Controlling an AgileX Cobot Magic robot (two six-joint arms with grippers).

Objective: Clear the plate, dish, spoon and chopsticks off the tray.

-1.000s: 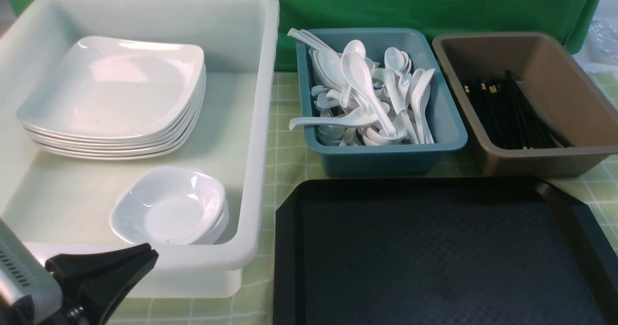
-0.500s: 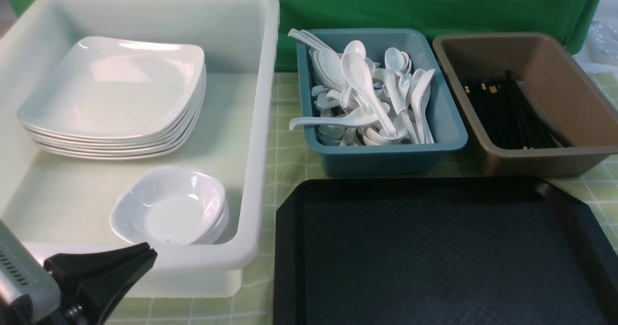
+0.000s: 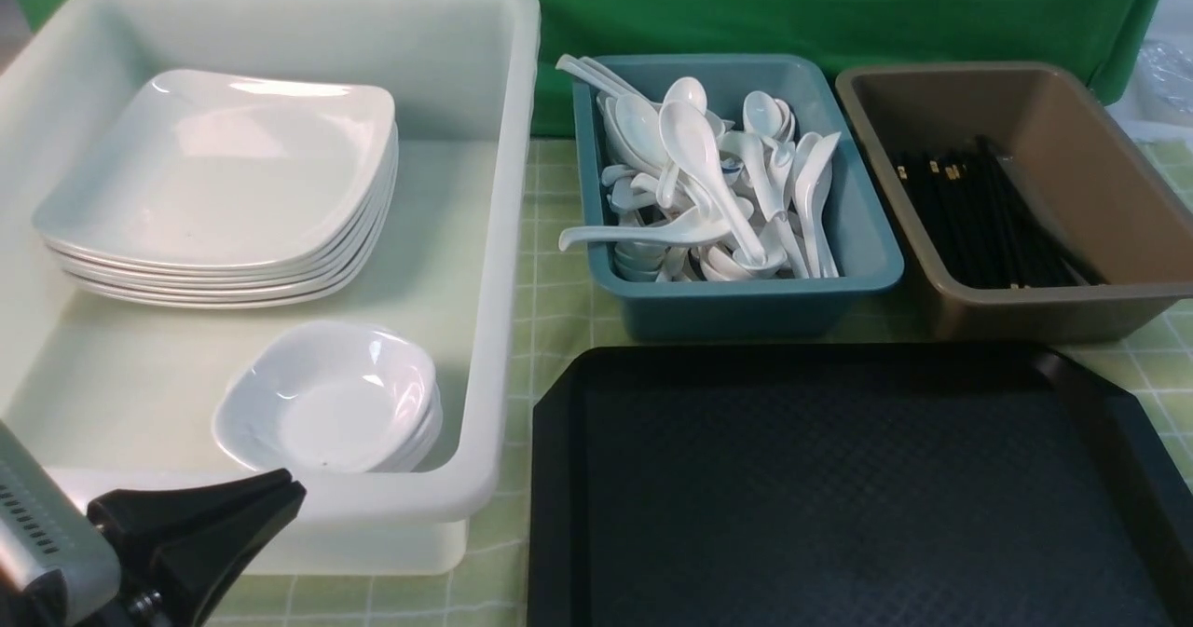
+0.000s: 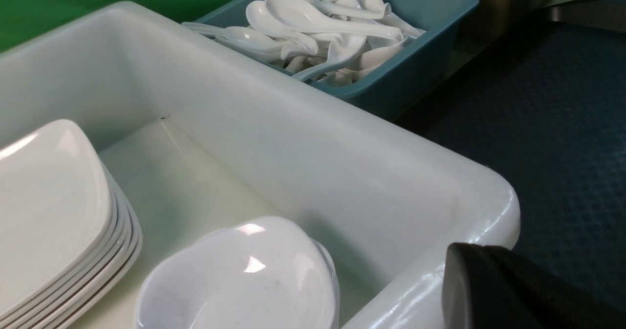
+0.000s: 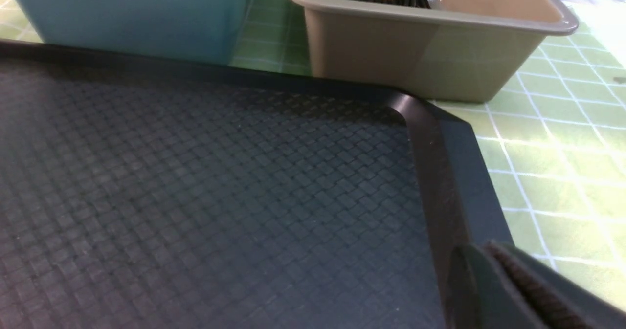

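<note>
The black tray (image 3: 559, 478) lies at the front right with nothing on it, and its textured floor fills the right wrist view (image 5: 195, 197). A plate (image 3: 224, 161) tops a stack of several in the white tub (image 3: 508, 236). A small dish (image 3: 326, 403) tops a short stack beside it. Spoons (image 3: 708, 180) are piled in the teal bin. Chopsticks (image 3: 979, 217) lie in the brown bin. My left gripper (image 3: 280, 492) is shut and empty, just outside the tub's near wall. My right gripper (image 5: 481, 251) hangs shut and empty over the tray's right rim.
The teal bin (image 3: 867, 254) and the brown bin (image 3: 1053, 306) stand side by side just behind the tray. The white tub takes up the whole left side. A green checked cloth (image 3: 550, 310) covers the table, with a green backdrop behind it.
</note>
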